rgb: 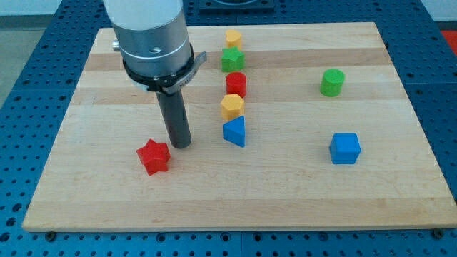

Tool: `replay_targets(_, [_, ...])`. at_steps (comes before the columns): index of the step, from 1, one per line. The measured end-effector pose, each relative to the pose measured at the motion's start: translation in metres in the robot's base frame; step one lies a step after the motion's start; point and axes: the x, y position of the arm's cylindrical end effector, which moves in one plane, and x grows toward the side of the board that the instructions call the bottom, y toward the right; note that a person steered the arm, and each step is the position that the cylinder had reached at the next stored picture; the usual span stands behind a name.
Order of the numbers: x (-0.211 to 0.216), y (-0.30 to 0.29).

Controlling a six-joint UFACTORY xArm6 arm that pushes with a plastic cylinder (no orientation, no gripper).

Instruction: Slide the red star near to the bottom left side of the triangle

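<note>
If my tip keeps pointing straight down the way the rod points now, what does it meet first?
My tip meets only the bare wooden board, apparently already touching it. The red star lies just to the view's lower left, the blue triangle to the right.

A pale wooden board [300,193] carries a red star [153,156] at lower left, a central column of yellow [233,38], green star [232,59], red cylinder [236,84], yellow [232,106], blue triangle [235,131], plus a green cylinder [332,82] and blue cube [345,148] at right.

Pale, smooth wooden board [400,93]
</note>
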Motion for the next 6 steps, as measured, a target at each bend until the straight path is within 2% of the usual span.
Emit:
replay_targets(1, [-0.032,-0.036])
replay_targets(2, [-0.041,-0.092])
replay_targets(3, [0.01,-0.117])
replay_targets(4, [0.046,-0.079])
replay_targets(6, [0.046,0.001])
